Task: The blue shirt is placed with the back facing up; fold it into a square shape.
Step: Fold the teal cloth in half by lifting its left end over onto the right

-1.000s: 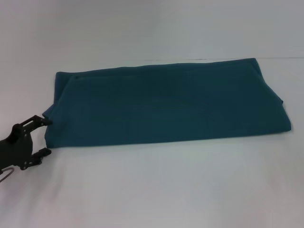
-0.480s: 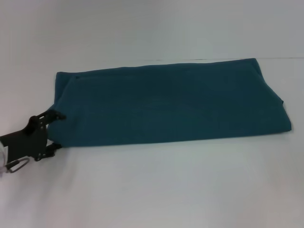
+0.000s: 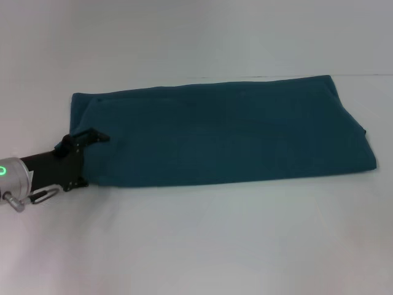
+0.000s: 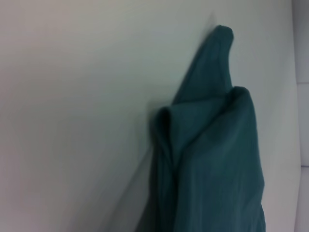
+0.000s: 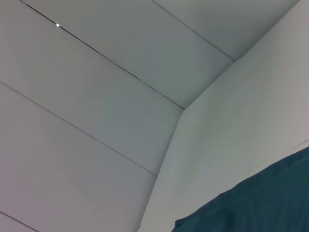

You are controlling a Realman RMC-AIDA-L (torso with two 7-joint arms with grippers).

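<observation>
On the table: the blue shirt [image 3: 221, 132] lies flat as a long folded band, running from near the left edge across to the right side, plain teal cloth facing up.
Shirt's shape: long sides roughly straight; the right end is slightly uneven, with a small fold showing at its far corner.
Table: a plain white table [image 3: 202, 246], bare in front of the shirt and behind it.
Left gripper: the left gripper [image 3: 86, 161] reaches in from the table's left edge and sits at the shirt's left end, near its front corner, one black finger lying over the cloth and the other at the cloth's front edge.
Left gripper's fingers: spread apart around the shirt's end; whether they pinch the fabric I cannot tell.
Left wrist view: the shirt's end [image 4: 212, 159] shows close up as bunched, layered folds against the white surface.
Right wrist view: a corner of teal cloth [image 5: 260, 203] below pale panels; the right gripper itself is out of sight.
</observation>
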